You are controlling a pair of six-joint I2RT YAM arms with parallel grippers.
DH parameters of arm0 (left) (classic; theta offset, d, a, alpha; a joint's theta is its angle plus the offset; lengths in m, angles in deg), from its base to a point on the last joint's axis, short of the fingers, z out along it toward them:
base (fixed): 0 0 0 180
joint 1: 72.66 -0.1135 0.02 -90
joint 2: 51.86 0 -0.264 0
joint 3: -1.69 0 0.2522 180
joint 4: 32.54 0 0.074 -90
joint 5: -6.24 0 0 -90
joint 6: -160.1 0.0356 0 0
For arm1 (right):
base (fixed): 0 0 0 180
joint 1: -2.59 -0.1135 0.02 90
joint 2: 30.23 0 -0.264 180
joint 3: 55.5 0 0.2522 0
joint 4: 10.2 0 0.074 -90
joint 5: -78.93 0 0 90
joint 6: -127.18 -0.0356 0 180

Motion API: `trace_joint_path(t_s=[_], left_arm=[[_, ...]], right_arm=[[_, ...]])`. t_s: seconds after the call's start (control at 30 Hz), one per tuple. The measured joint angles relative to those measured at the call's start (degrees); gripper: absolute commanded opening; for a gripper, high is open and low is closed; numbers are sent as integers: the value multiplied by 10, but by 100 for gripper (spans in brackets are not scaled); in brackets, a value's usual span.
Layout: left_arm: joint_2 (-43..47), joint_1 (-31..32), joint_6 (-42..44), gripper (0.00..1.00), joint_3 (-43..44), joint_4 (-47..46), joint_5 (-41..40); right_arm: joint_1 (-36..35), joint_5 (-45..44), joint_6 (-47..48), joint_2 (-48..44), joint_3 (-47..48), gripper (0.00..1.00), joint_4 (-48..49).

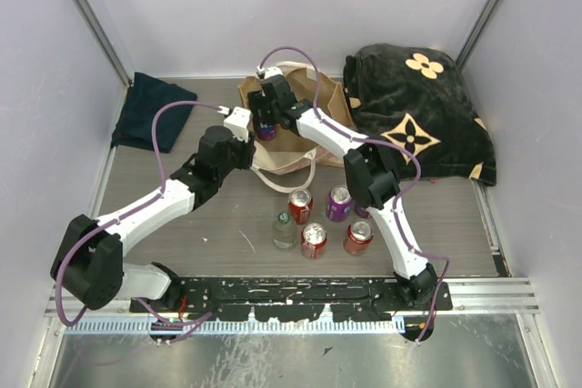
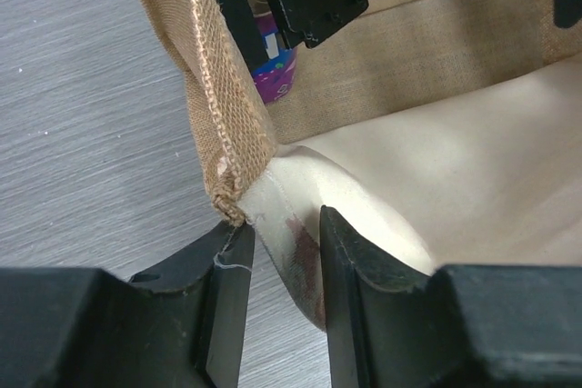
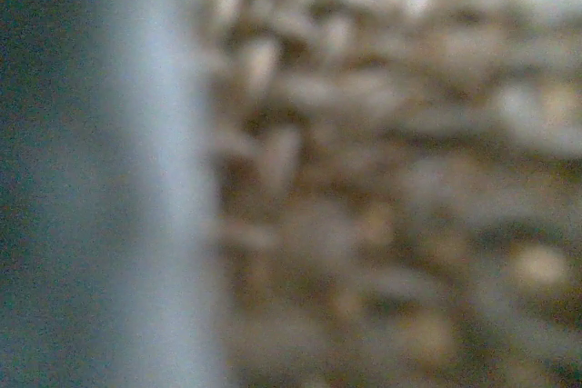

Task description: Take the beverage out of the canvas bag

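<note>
Can (image 2: 277, 74), purple and glossy, sits inside the bag (image 1: 329, 97), close to its left wall; the bag stands on the counter (image 1: 455, 215). The step in hand, I judge, is the grasp. The right hand (image 1: 265, 115) is in the bag's mouth with its black fingers on both sides of the can, but I cannot tell whether they press it; its own camera gives only blurred weave. The left hand (image 2: 284, 229) is narrow and pinches the bag's rim at the left corner, with cream cloth between its fingers, so the mouth is kept open. The next move calls for a firm closing on the smooth round can, then a straight lift, because the soft walls may catch it. The bag is coarse tan weave inside and smooth cream cloth at the front, boxy but slack. In front of the bag stand other cans (image 1: 314, 240) and a clear bottle (image 1: 284, 229).
</note>
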Motion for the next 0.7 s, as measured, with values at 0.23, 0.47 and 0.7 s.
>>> trace_joint_path(t_s=[0.23, 0.47, 0.7], left_arm=[[-2, 0, -12, 1, -9, -9, -22], [-6, -3, -21, 0, -9, -30, -57], [-9, -9, -39, 0, -20, -71, -110]], right_arm=[[-5, -22, 25, -51, -32, 1, -49], [-11, -30, 57, -206, -97, 1, -67], [-35, -74, 94, -419, -183, 1, -14]])
